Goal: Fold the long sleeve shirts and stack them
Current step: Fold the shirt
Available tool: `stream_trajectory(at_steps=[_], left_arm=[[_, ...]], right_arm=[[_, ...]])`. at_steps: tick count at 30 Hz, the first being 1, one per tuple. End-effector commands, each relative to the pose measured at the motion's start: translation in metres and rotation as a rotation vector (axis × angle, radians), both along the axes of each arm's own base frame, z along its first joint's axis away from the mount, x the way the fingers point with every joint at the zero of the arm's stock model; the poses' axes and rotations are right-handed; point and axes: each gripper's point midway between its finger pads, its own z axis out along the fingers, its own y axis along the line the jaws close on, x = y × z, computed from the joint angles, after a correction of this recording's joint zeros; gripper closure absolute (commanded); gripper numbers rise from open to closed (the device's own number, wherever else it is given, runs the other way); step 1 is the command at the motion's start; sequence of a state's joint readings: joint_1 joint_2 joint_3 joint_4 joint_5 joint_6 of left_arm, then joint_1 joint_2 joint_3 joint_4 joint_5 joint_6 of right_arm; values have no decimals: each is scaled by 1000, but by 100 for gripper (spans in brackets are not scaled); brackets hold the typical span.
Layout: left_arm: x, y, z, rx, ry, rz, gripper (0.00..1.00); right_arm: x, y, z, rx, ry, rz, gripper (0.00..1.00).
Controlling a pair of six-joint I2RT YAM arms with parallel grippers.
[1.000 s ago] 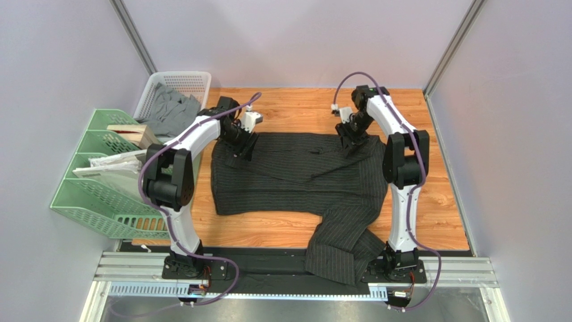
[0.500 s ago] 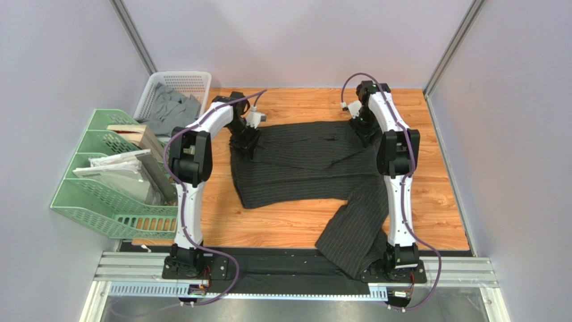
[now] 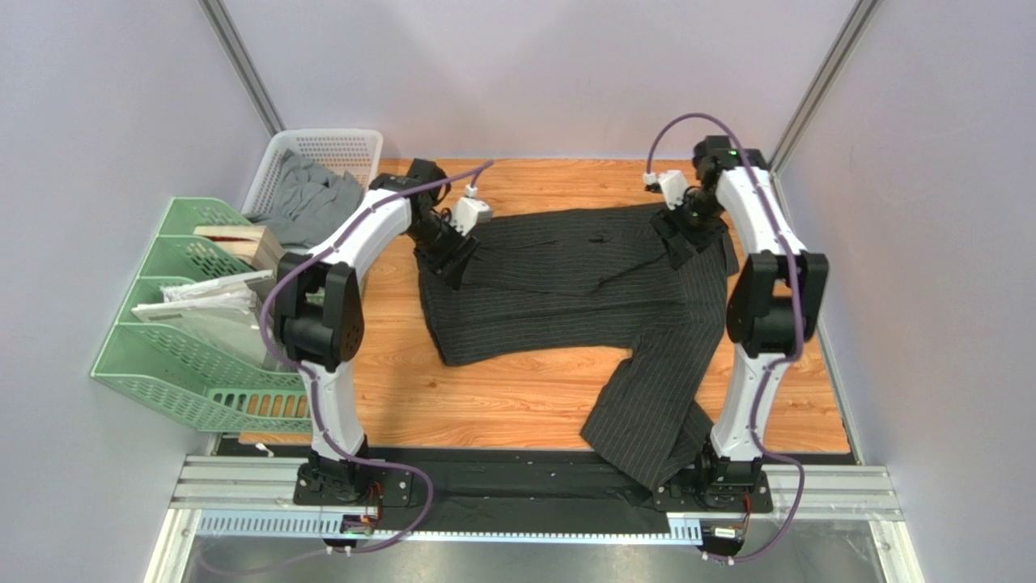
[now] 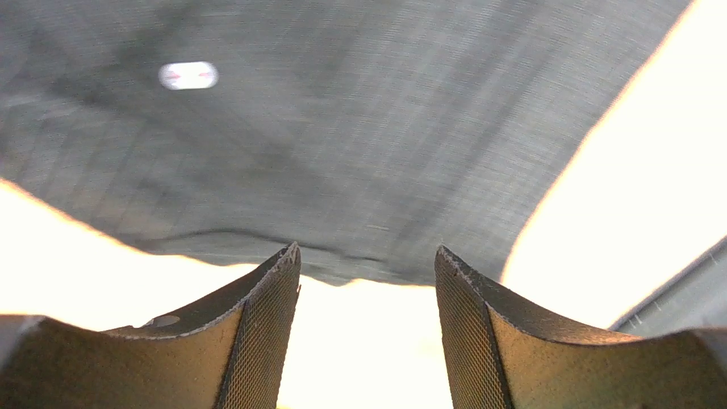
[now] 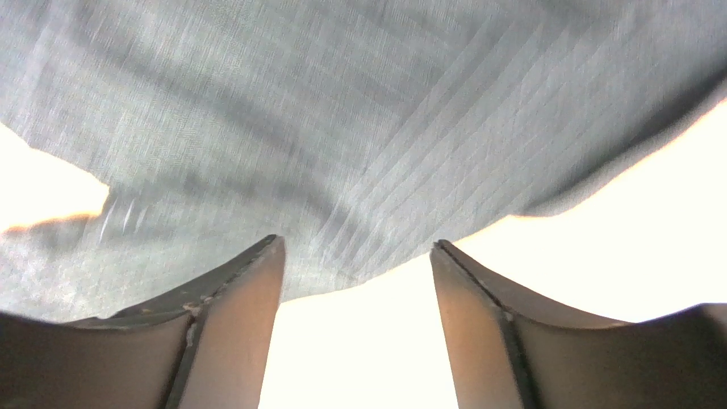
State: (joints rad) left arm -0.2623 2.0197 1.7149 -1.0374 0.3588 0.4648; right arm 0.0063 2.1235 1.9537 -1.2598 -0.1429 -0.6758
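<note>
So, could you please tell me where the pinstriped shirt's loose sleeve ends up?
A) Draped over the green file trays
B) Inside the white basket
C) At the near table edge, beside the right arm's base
C: the sleeve of the pinstriped shirt trails to the near edge of the table, ending beside the right arm's base.

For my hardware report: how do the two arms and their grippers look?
The left arm and right arm have white curved shells and black joint housings. A purple cable loops along each, and a small white camera box sits at each wrist. The left gripper has dark tapered fingers with mesh-textured pads; the right gripper looks smoother.
</note>
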Motion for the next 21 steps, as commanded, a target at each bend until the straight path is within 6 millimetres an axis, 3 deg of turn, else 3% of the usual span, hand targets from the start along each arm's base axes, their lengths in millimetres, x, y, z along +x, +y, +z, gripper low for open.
stream_trajectory(at_steps=[1, 6, 11, 14, 15, 17, 19, 20, 21], left_arm=[[-41, -26, -7, -12, 18, -126, 35], [-56, -12, -37, 63, 117, -108, 38], [-46, 16, -62, 129, 165, -59, 41], [-33, 27, -64, 141, 170, -33, 42], [-26, 28, -62, 143, 158, -20, 43], [-27, 30, -60, 139, 180, -9, 43], [-29, 21, -49, 73, 170, -16, 41], [-30, 16, -31, 27, 131, -24, 36], [-40, 11, -26, -14, 131, -63, 33]], right_arm=[[-63, -2, 10, 73, 115, 88, 35], [-109, -3, -1, 115, 174, 172, 39], [-143, -7, -19, 110, 197, 249, 38], [-149, -7, -24, 107, 174, 259, 38], [-161, -5, -31, 118, 205, 262, 38], [-167, -3, -35, 114, 197, 262, 38], [-182, 0, -42, 120, 219, 283, 38], [-185, 3, -39, 134, 202, 291, 37], [-188, 5, -39, 135, 194, 299, 36]])
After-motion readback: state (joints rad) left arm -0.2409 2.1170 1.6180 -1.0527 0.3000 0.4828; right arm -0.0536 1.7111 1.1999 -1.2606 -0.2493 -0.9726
